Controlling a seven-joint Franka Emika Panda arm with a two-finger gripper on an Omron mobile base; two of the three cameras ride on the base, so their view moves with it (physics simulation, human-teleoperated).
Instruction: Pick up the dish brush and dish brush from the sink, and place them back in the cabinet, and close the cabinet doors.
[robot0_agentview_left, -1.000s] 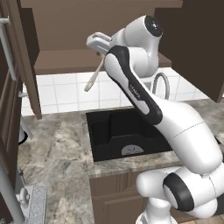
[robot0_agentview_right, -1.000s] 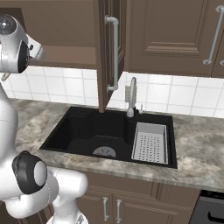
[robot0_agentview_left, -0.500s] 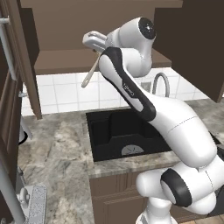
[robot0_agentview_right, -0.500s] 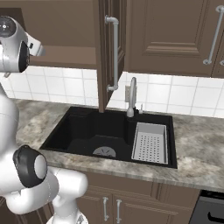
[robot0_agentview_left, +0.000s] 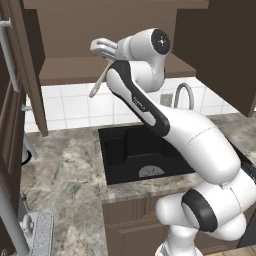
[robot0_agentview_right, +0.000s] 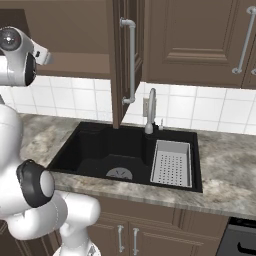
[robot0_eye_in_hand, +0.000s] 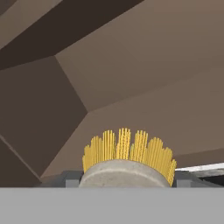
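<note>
Cabinet (robot0_agentview_left: 100, 70) open; hand (robot0_agentview_left: 100, 48) pinching dish brush (robot0_agentview_left: 98, 82) (yellow bristles) at shelf.

White square wall tiles (robot0_agentview_right: 200, 107) back a mottled grey stone counter (robot0_agentview_left: 65, 175); brown lower cabinets (robot0_agentview_right: 150, 230) stand beneath it.

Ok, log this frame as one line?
phase: carrying to cabinet | gripper: shut on dish brush | sink: no brush visible | doors: open

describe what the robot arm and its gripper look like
The arm is glossy white with rounded, bulbous segments, dark grey bands at its joints and a dark round cap on the top joint. The gripper is a small light grey block. No cables are visible, but there are small markings.
</note>
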